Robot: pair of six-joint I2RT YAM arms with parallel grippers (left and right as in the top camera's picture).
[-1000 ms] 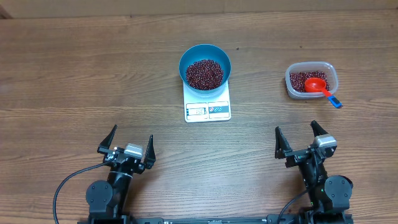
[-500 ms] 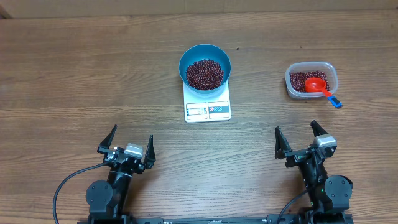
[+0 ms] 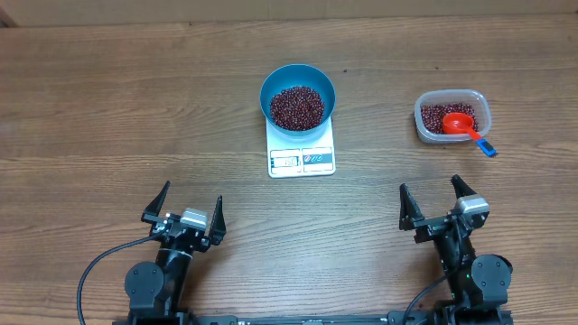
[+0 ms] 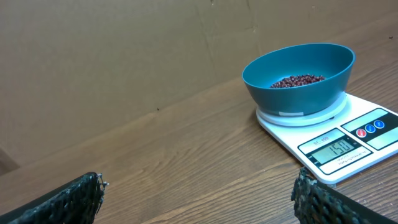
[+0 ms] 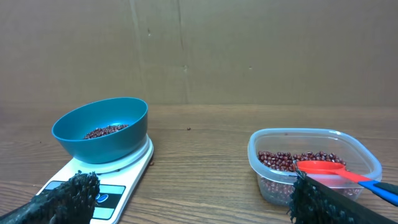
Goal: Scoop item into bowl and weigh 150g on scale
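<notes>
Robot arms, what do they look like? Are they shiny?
Both arms are mostly black. The left gripper and right gripper each have two pointy black fingers, with a small silver block behind them. The joints are round, and thin black cables loop out near the bases.

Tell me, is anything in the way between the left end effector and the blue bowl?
No, nothing visible. Only bare table lies between the open left end effector and the blue bowl, which sits on the scale.
</notes>
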